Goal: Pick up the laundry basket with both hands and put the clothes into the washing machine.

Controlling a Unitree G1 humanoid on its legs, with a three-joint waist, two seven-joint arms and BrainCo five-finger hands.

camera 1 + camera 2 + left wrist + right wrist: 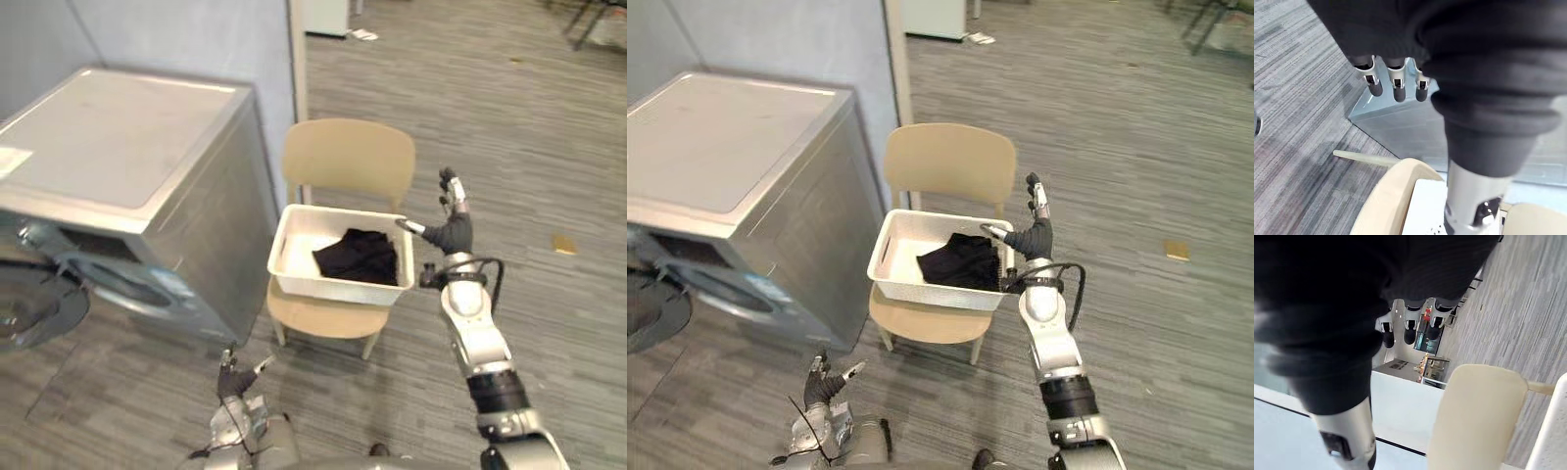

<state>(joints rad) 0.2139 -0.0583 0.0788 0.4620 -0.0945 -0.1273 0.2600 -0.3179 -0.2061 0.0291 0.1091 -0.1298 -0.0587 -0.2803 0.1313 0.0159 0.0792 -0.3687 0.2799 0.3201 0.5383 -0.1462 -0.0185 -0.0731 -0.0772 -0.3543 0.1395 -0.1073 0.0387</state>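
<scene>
At your far left the washing machine (127, 166) stands with its round door (34, 304) swung open, so the drum looks ready to take a load, though you cannot see into it from here. Your left hand (233, 380) hangs low over the floor, in front of the chair (348, 157) and well apart from the basket, its fingers relaxed and spread with nothing in them. The white laundry basket (328, 287) sits on the chair seat, just beside the machine, with the black clothes (358, 257) bunched in its right half. Your right hand (453, 233) is up at the basket's right rim, fingers straight and wide, thumb reaching toward the corner; whether it touches cannot be told. Judged from this, nothing is done yet: neither hand has a hold, so the two-handed lift, the carry and the unloading all remain.
</scene>
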